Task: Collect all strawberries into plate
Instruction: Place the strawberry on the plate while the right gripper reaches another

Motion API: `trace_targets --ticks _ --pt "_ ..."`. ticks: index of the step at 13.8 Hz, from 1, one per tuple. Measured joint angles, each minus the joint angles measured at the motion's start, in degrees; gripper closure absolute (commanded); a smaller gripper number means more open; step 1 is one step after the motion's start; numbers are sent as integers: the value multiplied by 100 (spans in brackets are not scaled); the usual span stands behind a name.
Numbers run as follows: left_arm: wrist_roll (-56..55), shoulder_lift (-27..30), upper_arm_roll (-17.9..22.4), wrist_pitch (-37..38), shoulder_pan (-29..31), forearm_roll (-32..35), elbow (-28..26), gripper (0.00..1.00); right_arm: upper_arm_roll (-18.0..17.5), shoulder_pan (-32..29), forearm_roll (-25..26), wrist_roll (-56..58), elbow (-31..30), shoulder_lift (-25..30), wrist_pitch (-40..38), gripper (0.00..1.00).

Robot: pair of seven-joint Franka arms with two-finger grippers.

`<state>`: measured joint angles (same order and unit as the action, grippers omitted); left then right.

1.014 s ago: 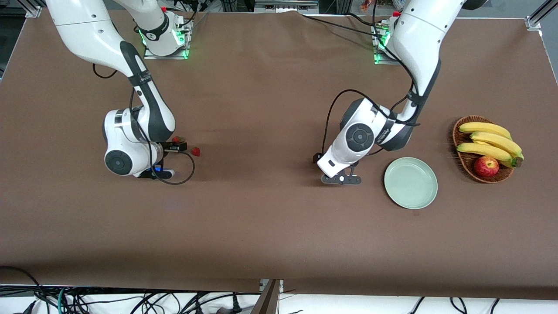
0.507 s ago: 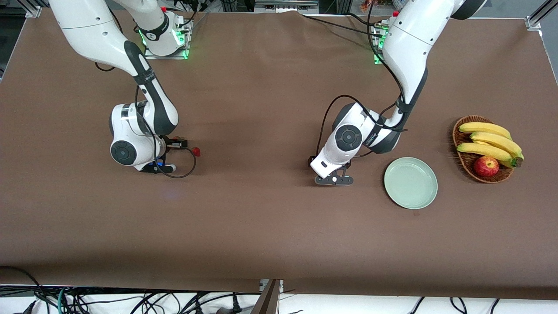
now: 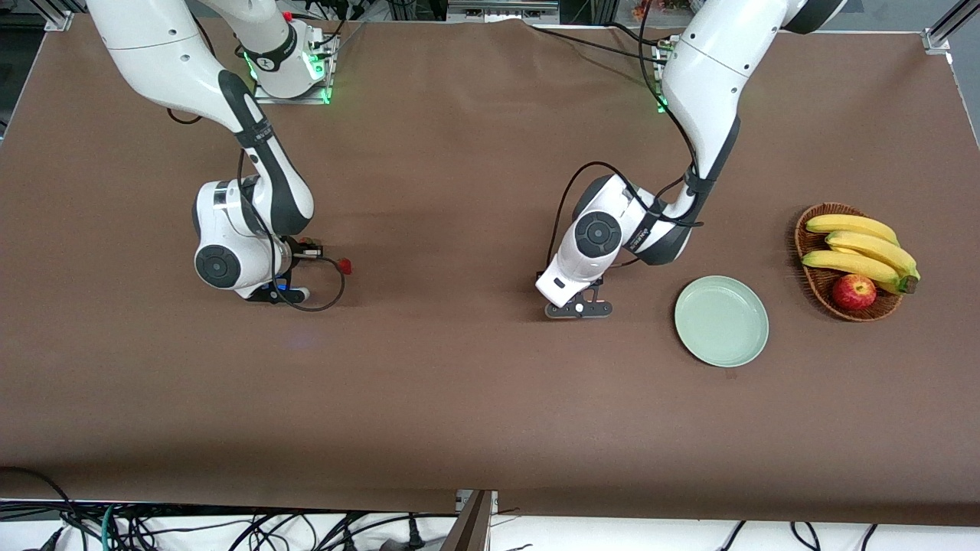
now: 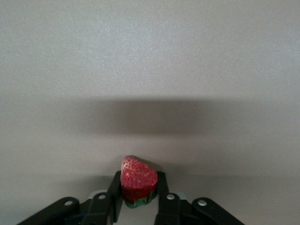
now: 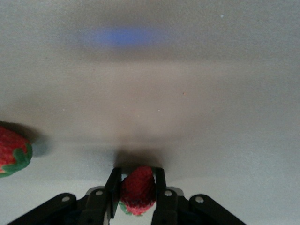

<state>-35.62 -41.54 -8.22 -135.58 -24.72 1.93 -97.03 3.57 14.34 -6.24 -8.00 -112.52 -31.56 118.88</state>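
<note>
Near the plate: left gripper [image 4: 137,199], clamped on a strawberry [image 4: 138,180] between its fingers, low over the cloth.
Right arm's end: right gripper [image 5: 137,199], closed on a second berry [image 5: 138,188].
Third berry [image 3: 345,265]: on the cloth, just beside the right gripper.
Plate [image 3: 721,321]: beside the basket [image 3: 808,243].

A brown woven basket [image 3: 813,285] sits on the desk [image 3: 475,398] toward the left arm's end. It holds three yellow bananas [image 3: 861,249], lying side by side across it, and a red apple [image 3: 854,291] resting against the bananas at the basket's nearer edge. The desk is covered in a plain brown cloth. Below its nearer edge, a tangle of black cables [image 3: 230,528] shows.
</note>
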Motion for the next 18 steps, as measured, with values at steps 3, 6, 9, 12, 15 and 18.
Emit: trace_targets --ticks 3,6,9,12,15,18 --pt "33 71 86 226 19 4 54 100 1 0 0 4 69 41 47 100" --pt "652 484 217 946 235 13 153 100 -1 0 0 12 495 210 -121 100" --pt "1939 862 246 1514 826 17 148 100 -227 2 -18 1 1087 269 -503 100" --pt "3271 912 265 1757 1427 68 133 100 -750 150 -26 -558 1616 65 -498 100" --pt "4382 906 274 1792 1977 200 76 99 -1033 675 -44 -1466 2383 -506 -429 100" --pt "5023 839 273 1765 2268 211 -5 98 -1306 1204 -136 -2657 3022 -1177 403 100"
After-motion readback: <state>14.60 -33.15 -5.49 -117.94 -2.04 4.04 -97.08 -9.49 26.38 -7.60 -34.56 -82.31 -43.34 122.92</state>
